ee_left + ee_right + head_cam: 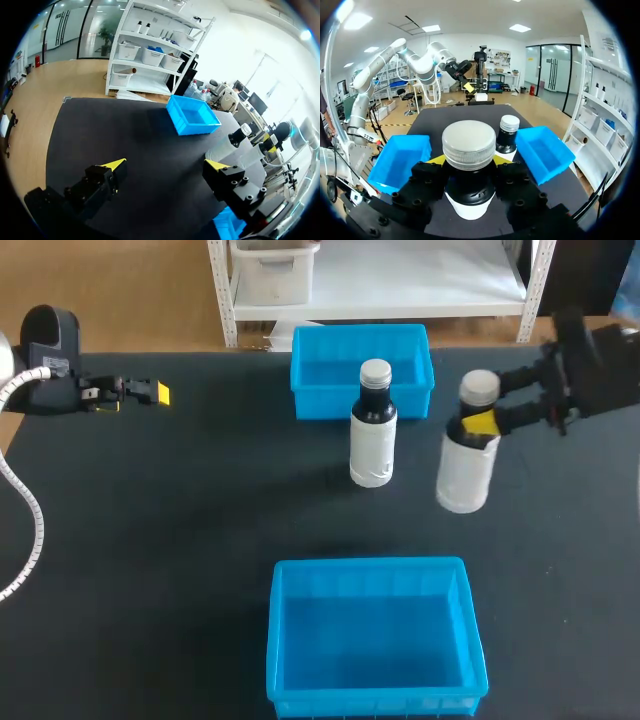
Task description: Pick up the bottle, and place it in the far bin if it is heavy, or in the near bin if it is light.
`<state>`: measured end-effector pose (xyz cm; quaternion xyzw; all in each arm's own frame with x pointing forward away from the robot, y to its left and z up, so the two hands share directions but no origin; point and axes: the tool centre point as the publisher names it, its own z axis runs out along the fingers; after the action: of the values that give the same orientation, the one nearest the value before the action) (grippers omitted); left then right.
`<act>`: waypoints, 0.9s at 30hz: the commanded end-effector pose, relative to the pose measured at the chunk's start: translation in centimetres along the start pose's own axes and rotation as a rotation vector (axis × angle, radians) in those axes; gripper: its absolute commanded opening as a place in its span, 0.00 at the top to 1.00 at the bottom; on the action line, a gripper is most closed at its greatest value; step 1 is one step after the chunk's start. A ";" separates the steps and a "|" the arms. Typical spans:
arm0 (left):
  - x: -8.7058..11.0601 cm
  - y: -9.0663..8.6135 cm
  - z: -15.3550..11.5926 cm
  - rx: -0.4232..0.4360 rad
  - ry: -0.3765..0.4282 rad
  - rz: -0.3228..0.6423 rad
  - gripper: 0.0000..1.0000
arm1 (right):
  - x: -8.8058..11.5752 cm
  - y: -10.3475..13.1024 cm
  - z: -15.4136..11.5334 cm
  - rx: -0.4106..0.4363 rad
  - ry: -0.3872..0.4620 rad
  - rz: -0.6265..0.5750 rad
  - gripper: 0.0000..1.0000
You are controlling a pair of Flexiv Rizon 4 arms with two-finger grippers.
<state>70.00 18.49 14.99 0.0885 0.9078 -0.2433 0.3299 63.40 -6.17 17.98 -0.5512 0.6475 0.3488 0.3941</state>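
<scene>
You have the pick in hand: the right jaws are clenched on the neck of one bottle (463,475), just right of the far bin (320,405). The left jaws hang released, well left of it. Judging its weight and binning remain.

Surface: black table (150,540) | Floor: light wood floor (120,290) | Furniture: white shelving unit (155,50) with storage boxes (150,56) | Walls: white, glazed partition (555,75) | Light: ceiling panels (520,28)
</scene>
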 end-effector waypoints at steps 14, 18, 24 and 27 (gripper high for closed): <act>0.0 0.0 0.0 0.000 0.000 0.000 0.00 | -6.2 6.5 -6.4 -0.096 -0.026 -0.058 1.00; 0.0 0.0 0.0 0.000 0.000 0.000 0.00 | -8.0 9.1 -4.9 -0.141 -0.016 -0.083 1.00; 0.0 0.0 0.0 0.000 0.000 0.000 0.00 | -9.9 12.8 -0.4 -0.236 -0.031 -0.112 1.00; 0.0 0.0 0.0 0.000 0.000 0.000 0.00 | -10.4 14.5 2.3 -0.286 -0.037 -0.122 1.00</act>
<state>70.00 18.49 14.99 0.0885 0.9078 -0.2433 0.3299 49.90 -0.58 27.67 -0.6293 0.5531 0.4203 0.3485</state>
